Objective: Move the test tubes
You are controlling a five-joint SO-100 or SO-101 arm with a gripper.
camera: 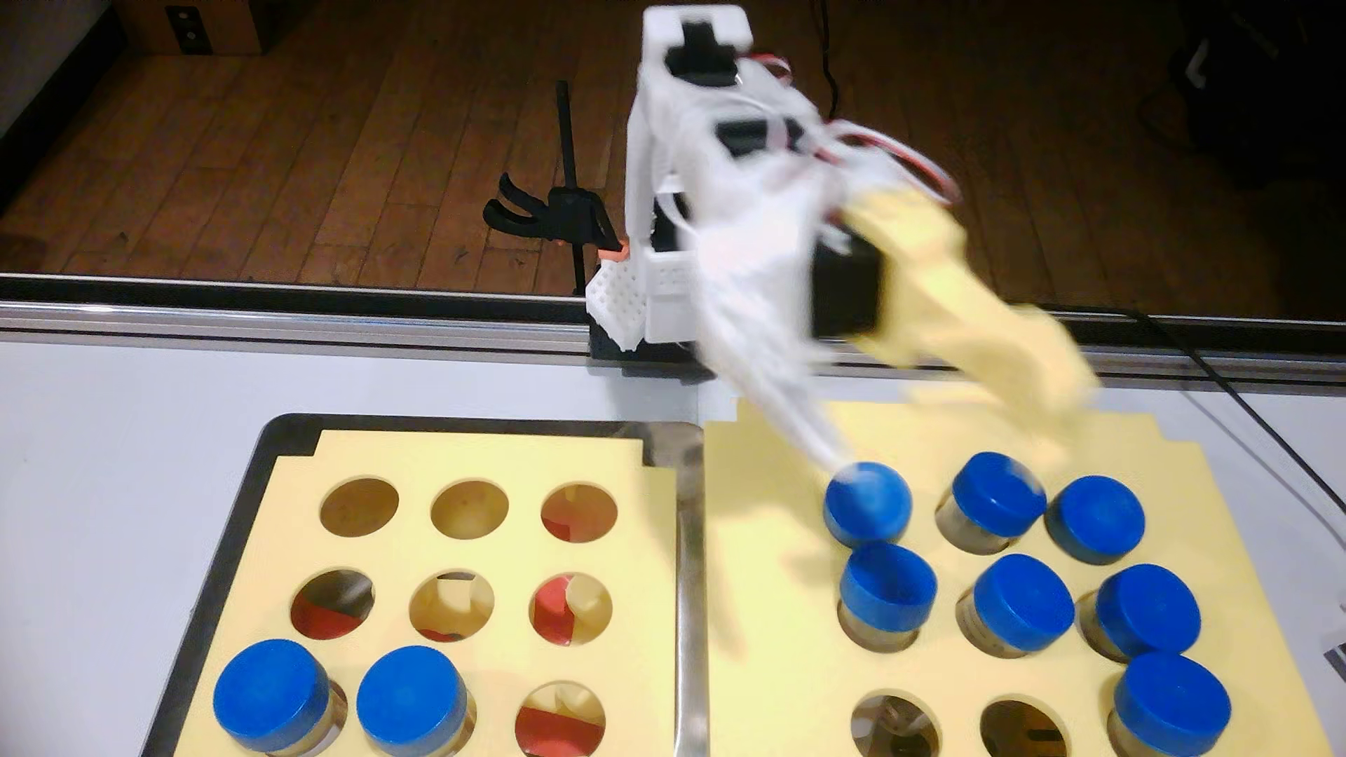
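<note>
On right foam, seven test tubes (1023, 601), blurred hand (954, 429) open

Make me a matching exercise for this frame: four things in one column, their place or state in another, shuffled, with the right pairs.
Things:
1. gripper
2. left foam rack
3. right foam rack
4. black clamp

Place or state:
A. holds seven blue-capped tubes
B. beyond the table's far edge, beside the arm's base
C. holds two blue-capped tubes, front row
D. motion-blurred, raised above the racks, jaws apart, holding nothing

Pairs: 1-D, 2-C, 3-A, 4-B
</note>
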